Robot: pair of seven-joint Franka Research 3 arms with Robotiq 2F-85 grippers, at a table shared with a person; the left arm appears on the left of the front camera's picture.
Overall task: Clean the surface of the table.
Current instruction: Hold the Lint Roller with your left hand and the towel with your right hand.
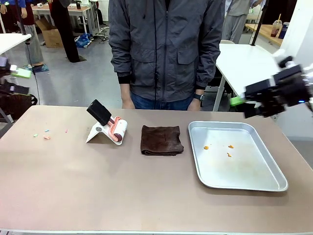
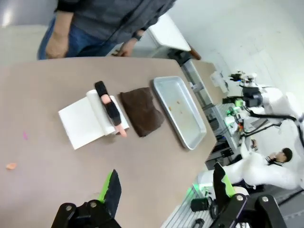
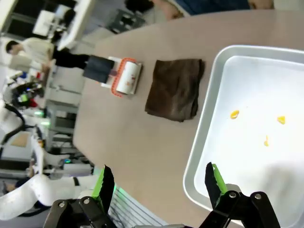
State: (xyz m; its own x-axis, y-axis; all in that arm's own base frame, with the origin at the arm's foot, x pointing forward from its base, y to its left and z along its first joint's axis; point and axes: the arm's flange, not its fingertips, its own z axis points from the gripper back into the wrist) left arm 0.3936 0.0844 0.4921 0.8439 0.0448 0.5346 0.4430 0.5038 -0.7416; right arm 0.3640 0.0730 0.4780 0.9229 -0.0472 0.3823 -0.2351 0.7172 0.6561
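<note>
The brown table (image 1: pixel 122 186) carries small pink and green crumbs (image 1: pixel 45 135) near its left end. A lint roller (image 1: pixel 110 126) with a black handle leans on a white stand at the middle left. Right of it lies a folded dark brown cloth (image 1: pixel 162 140). My right gripper (image 1: pixel 242 105) hovers open above the far right edge, over the tray's back corner. My left gripper (image 1: pixel 19 73) hangs off the table's far left. From the left wrist, the open gripper (image 2: pixel 166 187) looks down on the roller (image 2: pixel 109 107) and cloth (image 2: pixel 141 110). The right wrist gripper (image 3: pixel 159 183) is open and empty.
A silver metal tray (image 1: pixel 266 183) at the right holds three orange crumbs (image 1: pixel 229 147). A person in a grey jacket (image 1: pixel 166 44) stands at the far edge with hands down. A white table (image 1: pixel 244 63) stands behind my right arm.
</note>
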